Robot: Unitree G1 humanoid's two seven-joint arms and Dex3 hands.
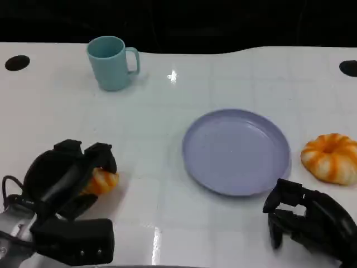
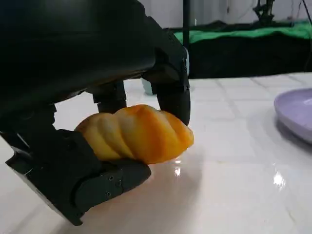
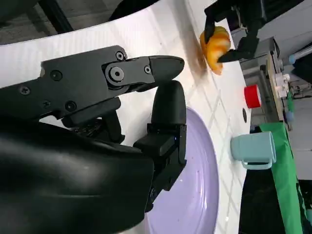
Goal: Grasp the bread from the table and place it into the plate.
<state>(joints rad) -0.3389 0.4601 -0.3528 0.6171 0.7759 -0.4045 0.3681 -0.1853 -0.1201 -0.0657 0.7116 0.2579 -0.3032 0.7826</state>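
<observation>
A twisted orange bread [image 1: 103, 181] lies at the table's front left, gripped by my left hand [image 1: 67, 178]. In the left wrist view the black fingers [image 2: 170, 92] close over the bread [image 2: 139, 134] from above and below, with the bread low at the table surface. The lilac plate [image 1: 237, 151] sits in the middle with nothing on it, well to the right of the bread. My right hand [image 1: 304, 218] hovers near the plate's front right rim, fingers closed and holding nothing. The right wrist view shows that hand [image 3: 122, 97] beside the plate [image 3: 195, 195], and the bread [image 3: 217, 46] farther off.
A ring-shaped orange bread [image 1: 332, 157] lies right of the plate, close to my right hand. A teal mug [image 1: 111, 62] stands at the back left. Two dark holes [image 1: 17, 62] mark the table's far corners. Bare white table lies between the bread and the plate.
</observation>
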